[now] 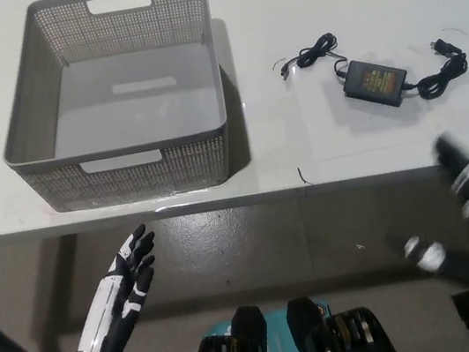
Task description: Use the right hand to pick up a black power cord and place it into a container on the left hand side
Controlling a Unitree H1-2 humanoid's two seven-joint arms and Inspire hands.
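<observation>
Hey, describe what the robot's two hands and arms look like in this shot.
The left hand has slim black fingers with white panels along its back, on a white forearm with a grey wrist cuff. The right hand and arm are black, with white bands on the fingers and a white patch lower down; it is blurred, so finer detail is unclear.

The right hand (465,193), its fingertip reaching over the table (372,141) edge, is motion-blurred; finger posture cannot be determined. Its arm is cut off by the right and bottom picture edges. The table extends beyond the top, left and right edges. The label on the power cord (375,80) adapter is too small to read.
</observation>
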